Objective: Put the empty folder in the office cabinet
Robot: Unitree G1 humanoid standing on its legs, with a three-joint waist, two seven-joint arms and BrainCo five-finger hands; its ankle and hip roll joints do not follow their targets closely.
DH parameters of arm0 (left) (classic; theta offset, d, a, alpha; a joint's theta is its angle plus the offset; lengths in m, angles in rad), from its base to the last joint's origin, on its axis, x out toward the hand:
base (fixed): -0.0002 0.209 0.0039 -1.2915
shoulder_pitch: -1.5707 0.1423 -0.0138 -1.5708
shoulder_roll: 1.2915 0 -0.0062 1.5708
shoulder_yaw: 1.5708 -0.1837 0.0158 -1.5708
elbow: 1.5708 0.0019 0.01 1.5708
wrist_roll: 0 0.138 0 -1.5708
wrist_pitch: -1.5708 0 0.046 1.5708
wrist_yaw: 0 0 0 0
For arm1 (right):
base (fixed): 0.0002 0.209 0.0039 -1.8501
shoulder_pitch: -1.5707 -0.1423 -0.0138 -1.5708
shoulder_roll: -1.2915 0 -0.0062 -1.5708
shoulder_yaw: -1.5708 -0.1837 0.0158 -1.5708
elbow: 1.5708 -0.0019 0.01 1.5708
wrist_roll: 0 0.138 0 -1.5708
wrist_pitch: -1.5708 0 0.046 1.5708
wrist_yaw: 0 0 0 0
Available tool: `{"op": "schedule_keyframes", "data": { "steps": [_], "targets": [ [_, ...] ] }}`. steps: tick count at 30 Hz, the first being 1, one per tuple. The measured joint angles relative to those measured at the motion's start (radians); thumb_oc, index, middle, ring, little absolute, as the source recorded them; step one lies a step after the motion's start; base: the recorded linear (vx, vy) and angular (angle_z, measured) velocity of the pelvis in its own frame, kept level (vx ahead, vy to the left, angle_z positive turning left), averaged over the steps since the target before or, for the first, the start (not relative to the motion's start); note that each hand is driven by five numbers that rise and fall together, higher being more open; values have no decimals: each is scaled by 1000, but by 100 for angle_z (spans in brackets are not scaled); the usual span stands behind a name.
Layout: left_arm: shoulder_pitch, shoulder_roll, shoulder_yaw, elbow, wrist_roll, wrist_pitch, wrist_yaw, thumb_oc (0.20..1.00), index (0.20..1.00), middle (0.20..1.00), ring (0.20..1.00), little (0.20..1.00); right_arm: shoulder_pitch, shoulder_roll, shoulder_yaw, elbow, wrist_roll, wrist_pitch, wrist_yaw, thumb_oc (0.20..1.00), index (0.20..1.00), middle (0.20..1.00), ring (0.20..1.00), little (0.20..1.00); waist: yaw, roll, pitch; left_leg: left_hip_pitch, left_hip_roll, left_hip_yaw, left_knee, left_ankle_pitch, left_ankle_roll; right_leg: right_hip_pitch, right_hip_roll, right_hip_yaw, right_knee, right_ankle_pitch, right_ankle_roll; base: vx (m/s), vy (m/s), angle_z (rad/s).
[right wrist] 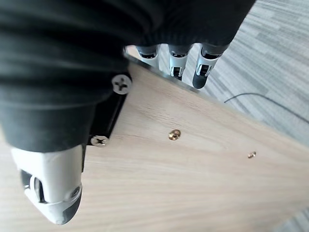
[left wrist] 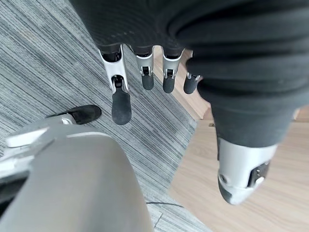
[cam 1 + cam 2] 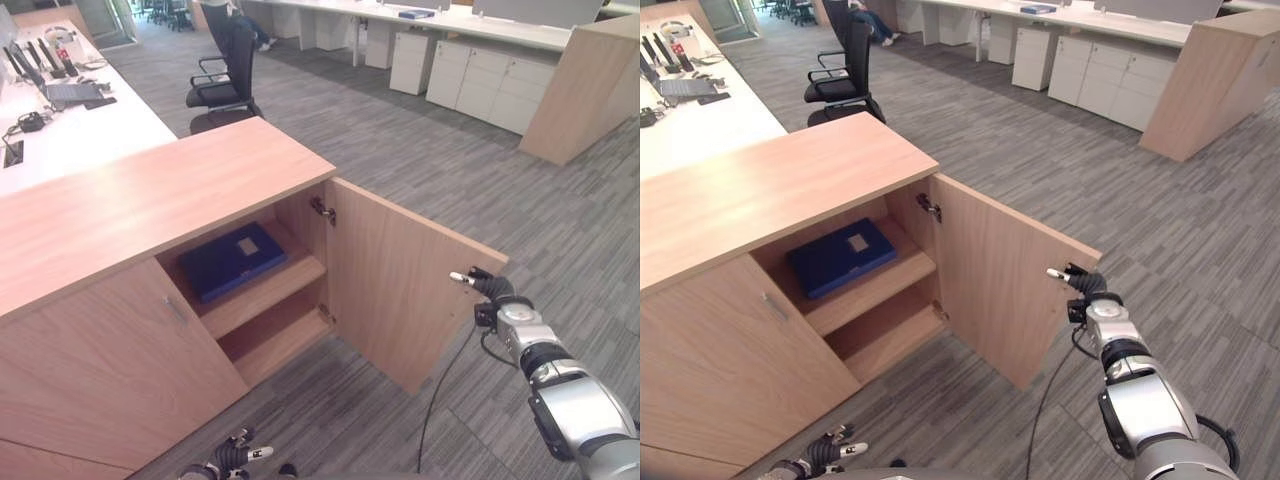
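1. Dark blue folder with a pale square label — lying on a light wood shelf.
2. Cabinet in warm light-oak grain, its open door the same, dotted with small brass-coloured screws.
3. Carpet striped in grey tones, fine streaks throughout.
4. Right hand — silver fingers, dark tips, black ribbed cover.
5. Left hand in matching silver and black.
6. Black office chair; white desk; white drawer units.

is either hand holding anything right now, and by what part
The right hand is at the free edge of the open cabinet door; whether its fingers grip that edge cannot be told. The left hand holds nothing.
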Motion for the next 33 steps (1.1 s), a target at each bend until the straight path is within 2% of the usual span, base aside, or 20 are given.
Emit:
{"op": "schedule_keyframes", "data": {
  "steps": [2,8,12,16,17,21,23,25,26,27,28,29,30,31,32,33],
  "targets": [
    [2,-6,1,3,0,0,9,1000,1000,1000,1000,1000,77,14,54,-83,4,-4,27,1000,1000,1000,1000,1000,-18,8,-18,-9,2,3,-8,0,0,-8,2,2,0,0,0,-32,-6,-4],
    [-1,-36,41,2,0,-2,37,1000,1000,1000,1000,1000,326,48,99,-377,34,-16,74,1000,1000,1000,1000,1000,-32,14,-19,-15,3,-3,-8,0,0,-9,5,2,0,-1,1,-11,-14,2],
    [0,-38,47,3,22,-2,49,1000,1000,1000,1000,1000,418,63,124,-470,35,-25,119,1000,1000,1000,1000,1000,-38,17,-19,-34,3,-15,-8,-1,1,-10,5,-15,0,-2,1,-5,-39,14],
    [-4,-60,58,3,37,-5,63,1000,1000,1000,1000,1000,473,77,201,-512,33,-23,179,1000,1000,1000,1000,1000,-13,23,-15,-50,3,-46,-8,4,-2,-10,9,-46,0,-9,-1,-40,-51,22],
    [2,-67,65,4,37,-6,65,1000,1000,1000,1000,1000,472,82,227,-513,30,-23,189,1000,1000,1000,1000,1000,6,30,-10,-61,3,-61,-6,9,-2,-10,11,-53,0,-11,0,-123,-44,25],
    [-33,-72,70,8,35,-22,84,1000,1000,1000,1000,1000,434,95,243,-511,28,-27,188,1000,1000,1000,1000,1000,40,48,24,-138,4,-128,24,49,-15,-42,26,-111,0,-11,-1,-118,-17,55],
    [-62,-77,79,21,34,-28,93,1000,1000,1000,1000,1000,390,98,257,-511,26,-27,182,1000,1000,1000,1000,1000,65,56,67,-230,-16,-140,109,89,-41,-48,21,-161,0,-12,-3,-67,56,77],
    [-81,-78,78,46,28,-29,98,1000,1000,1000,1000,1000,352,97,259,-513,26,-27,187,1000,1000,1000,1000,1000,83,61,93,-252,-20,-104,114,126,-50,-44,19,-183,0,-19,-19,-7,60,58],
    [-89,-79,78,52,27,-29,100,1000,1000,1000,1000,1000,335,97,265,-515,28,-27,186,1000,1000,1000,1000,1000,85,61,107,-266,-14,-44,105,129,-52,-35,21,-210,0,-14,-30,76,113,104],
    [-109,-79,83,81,27,-23,100,1000,1000,1000,1000,1000,324,109,269,-513,33,-27,182,1000,1000,1000,1000,1000,73,41,118,-275,33,189,140,9,8,-17,1,-299,-1,-8,-61,143,71,106],
    [-102,-65,84,81,28,-22,100,1000,1000,1000,1000,1000,320,125,275,-518,34,-26,180,1000,1000,1000,1000,1000,80,9,121,-282,46,281,173,4,13,-4,-25,-329,-1,-7,-54,141,129,113],
    [-96,-53,93,77,28,-22,92,1000,1000,1000,1000,1000,322,141,277,-538,34,-23,177,1000,1000,1000,1000,1000,65,-26,122,-273,61,370,202,5,10,2,-55,-349,-1,-20,-40,205,102,83],
    [-78,-43,106,77,29,-21,91,1000,1000,1000,1000,1000,329,152,274,-564,34,-24,172,1000,1000,1000,1000,1000,64,-49,108,-259,58,358,216,6,8,16,-80,-361,0,-32,-21,139,122,91],
    [-51,-44,111,79,30,-21,86,1000,1000,1000,1000,1000,335,147,257,-567,35,-24,167,1000,1000,1000,1000,1000,67,-49,99,-228,63,350,187,8,15,41,-77,-362,5,-39,3,157,111,96],
    [-53,-48,119,85,38,-21,82,1000,1000,1000,1000,1000,343,147,221,-558,35,-23,155,1000,1000,1000,1000,1000,65,-32,88,-199,44,315,148,5,36,66,-70,-381,14,-41,24,70,144,101],
    [-60,-40,125,111,39,-19,85,1000,1000,1000,1000,1000,348,159,193,-542,36,-23,140,1000,1000,1000,1000,1000,65,-69,78,-193,1,293,125,13,45,65,-97,-381,27,-52,22,32,218,94]
  ]
}}
